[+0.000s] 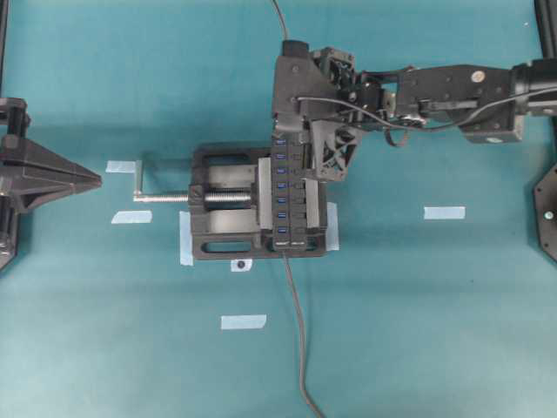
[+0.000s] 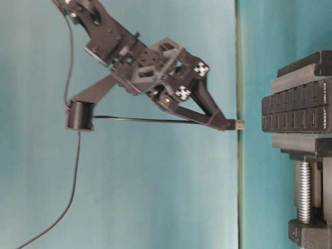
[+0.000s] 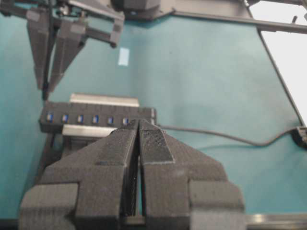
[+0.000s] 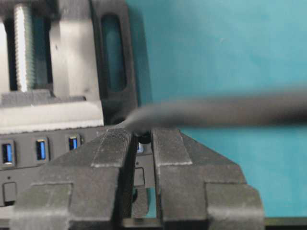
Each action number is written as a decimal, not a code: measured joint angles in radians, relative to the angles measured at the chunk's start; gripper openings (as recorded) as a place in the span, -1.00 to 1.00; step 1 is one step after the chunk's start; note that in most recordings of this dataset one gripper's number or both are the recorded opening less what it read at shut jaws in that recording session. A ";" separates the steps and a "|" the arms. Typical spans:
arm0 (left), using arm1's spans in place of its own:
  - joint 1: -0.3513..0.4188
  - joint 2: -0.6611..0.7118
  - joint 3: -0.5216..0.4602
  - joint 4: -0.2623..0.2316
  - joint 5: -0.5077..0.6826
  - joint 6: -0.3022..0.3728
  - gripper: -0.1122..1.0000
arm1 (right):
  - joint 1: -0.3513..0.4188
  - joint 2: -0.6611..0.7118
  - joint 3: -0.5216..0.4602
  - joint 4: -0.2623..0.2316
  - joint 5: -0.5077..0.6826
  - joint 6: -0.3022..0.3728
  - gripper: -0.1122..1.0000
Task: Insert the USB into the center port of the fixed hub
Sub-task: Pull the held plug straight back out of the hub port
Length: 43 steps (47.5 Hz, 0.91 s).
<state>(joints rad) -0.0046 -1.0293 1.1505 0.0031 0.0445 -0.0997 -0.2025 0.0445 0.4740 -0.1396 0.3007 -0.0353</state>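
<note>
The hub (image 1: 291, 193) sits clamped in a vise (image 1: 228, 202) on the bench (image 1: 418, 313), ports up — held rigid, presumably so that pushing cannot shift it. The right pincer (image 2: 228, 124) is clenched on the plug (image 2: 239, 124), metal tip protruding toward the port row, clear of the hub and over its end, away from the center port (image 1: 282, 185). The left pincer (image 3: 139, 125) rests closed, empty — well aside.

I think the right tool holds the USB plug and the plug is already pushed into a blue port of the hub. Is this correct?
Not quite. The right tool does hold the USB plug, but the plug is not yet in any port: the table-level exterior view shows a clear gap between its tip and the hub clamped in the vise.
</note>
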 measured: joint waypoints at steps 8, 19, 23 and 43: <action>0.000 -0.002 0.002 0.000 0.000 -0.002 -0.80 | 0.008 -0.021 0.000 0.000 0.020 0.000 -0.64; 0.000 -0.002 0.006 0.000 0.000 -0.021 -0.80 | 0.018 -0.026 0.000 0.026 0.025 0.002 -0.64; 0.002 -0.002 0.005 0.002 0.000 -0.021 -0.80 | 0.029 -0.026 0.000 0.031 0.025 0.000 -0.64; 0.002 -0.002 0.006 0.000 0.000 -0.021 -0.80 | 0.057 -0.031 -0.006 0.044 0.035 0.002 -0.64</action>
<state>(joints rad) -0.0031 -1.0308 1.1566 0.0031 0.0445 -0.1212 -0.1457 0.0138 0.4679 -0.0951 0.3359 -0.0337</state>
